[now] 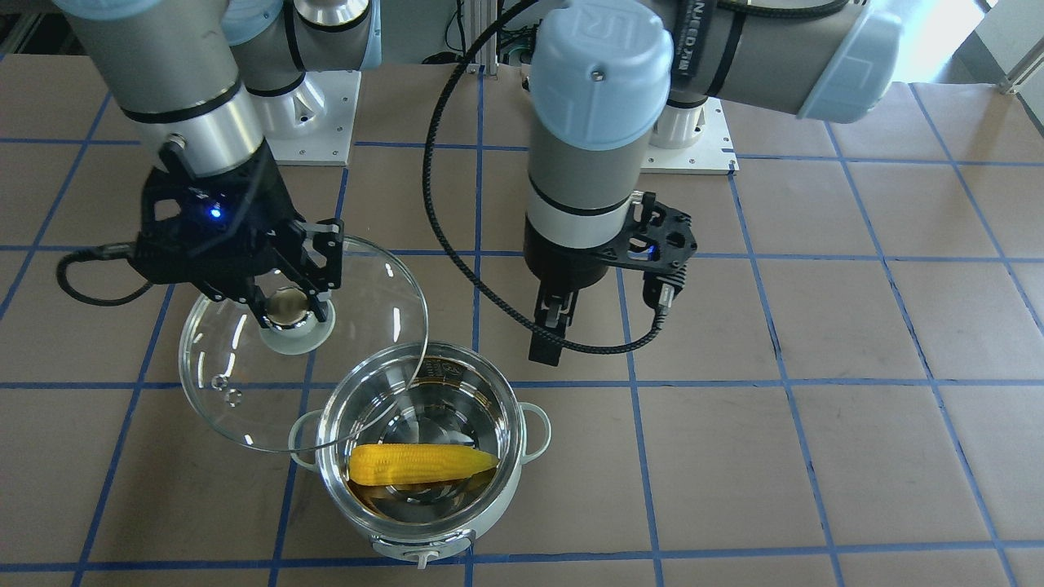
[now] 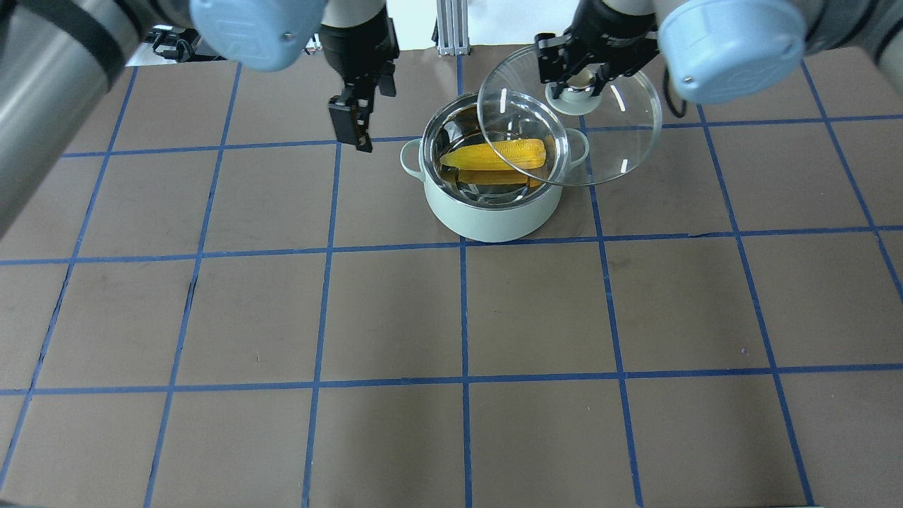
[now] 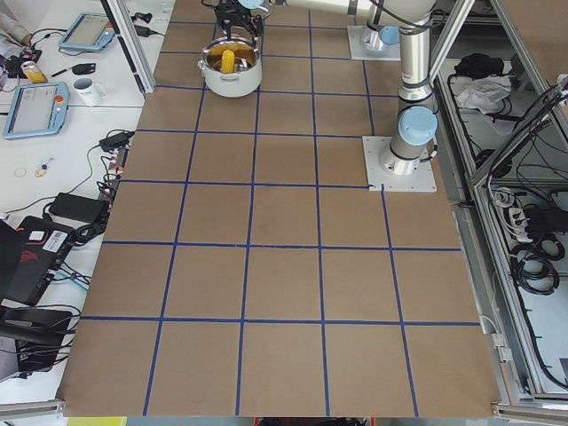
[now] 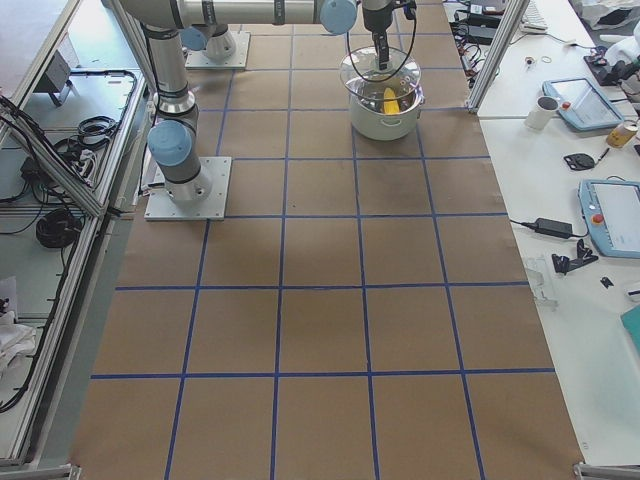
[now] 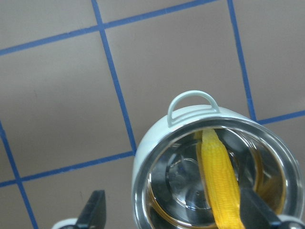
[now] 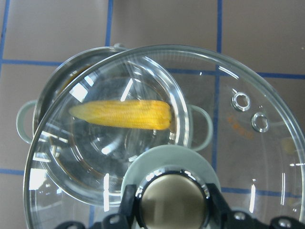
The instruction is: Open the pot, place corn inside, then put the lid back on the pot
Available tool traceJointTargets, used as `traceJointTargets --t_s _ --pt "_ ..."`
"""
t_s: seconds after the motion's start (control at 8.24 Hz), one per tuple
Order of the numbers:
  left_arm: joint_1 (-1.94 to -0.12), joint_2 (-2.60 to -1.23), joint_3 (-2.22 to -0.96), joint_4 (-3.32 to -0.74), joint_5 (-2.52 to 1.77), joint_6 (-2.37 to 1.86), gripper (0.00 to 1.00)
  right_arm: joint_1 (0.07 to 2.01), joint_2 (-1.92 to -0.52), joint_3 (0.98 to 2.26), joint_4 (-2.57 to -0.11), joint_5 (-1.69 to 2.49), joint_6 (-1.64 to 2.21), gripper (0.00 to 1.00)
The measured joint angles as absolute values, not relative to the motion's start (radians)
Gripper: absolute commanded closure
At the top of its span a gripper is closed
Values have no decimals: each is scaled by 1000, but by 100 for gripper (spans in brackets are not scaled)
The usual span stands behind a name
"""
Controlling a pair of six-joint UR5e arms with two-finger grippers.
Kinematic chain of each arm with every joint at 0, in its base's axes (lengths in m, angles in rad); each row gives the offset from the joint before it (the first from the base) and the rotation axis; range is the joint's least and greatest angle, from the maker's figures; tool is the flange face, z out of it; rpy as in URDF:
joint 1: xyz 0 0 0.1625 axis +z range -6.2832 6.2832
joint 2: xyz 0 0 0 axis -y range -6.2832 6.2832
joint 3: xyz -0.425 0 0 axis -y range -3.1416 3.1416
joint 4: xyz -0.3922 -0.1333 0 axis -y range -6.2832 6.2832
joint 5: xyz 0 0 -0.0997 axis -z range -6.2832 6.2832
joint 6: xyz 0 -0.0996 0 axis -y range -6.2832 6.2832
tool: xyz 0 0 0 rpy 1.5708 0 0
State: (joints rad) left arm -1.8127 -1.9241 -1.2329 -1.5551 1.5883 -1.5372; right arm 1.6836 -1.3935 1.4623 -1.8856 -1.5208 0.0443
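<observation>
While the lid (image 1: 351, 367) hangs in the air off to one side, the pot (image 2: 494, 220) stands open-topped on the brown table (image 2: 395, 317) with its blue grid lines.

Pot: pale green outside, shiny steel inside. One loop handle (image 5: 193, 101) faces the left wrist camera. The front dial (image 1: 422, 559) points toward the operators' side.

Corn (image 1: 420, 463): one yellow cob, lying flat on the floor of the pot, crosswise, pointed end toward the robot's left.

Lid: clear glass, tilted, held above the table on the robot's right of the pot. From overhead its edge overlaps the right part of the pot's mouth; whether glass touches rim cannot be told. Two small vent rings (image 6: 241, 100) sit near its edge.

Right gripper (image 1: 285, 306): fingers clamped on either side of the lid's metallic knob (image 6: 171, 202), carrying the lid.

Left gripper (image 2: 350, 130): hangs above the table just beside the pot on the robot's left, holding nothing. Its wrist view shows the two fingertips (image 5: 94, 210) spread wide apart, with the pot and cob below them.
</observation>
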Motion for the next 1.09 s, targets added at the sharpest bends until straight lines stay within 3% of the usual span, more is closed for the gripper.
traceJointTargets --t_s 0.36,0.73,1.09 --pt "-1651 -1741 -1365 -1599 1591 -1216 0 1801 -1250 1458 -2057 -1567 234 87" --pt "-1597 -1672 -1373 -1625 1599 -948 0 1825 -1181 1449 -2107 -1579 334 95" --pt "-1550 -1641 -1372 -1634 1605 -782 0 1838 -1154 1447 -2120 -1589 363 96"
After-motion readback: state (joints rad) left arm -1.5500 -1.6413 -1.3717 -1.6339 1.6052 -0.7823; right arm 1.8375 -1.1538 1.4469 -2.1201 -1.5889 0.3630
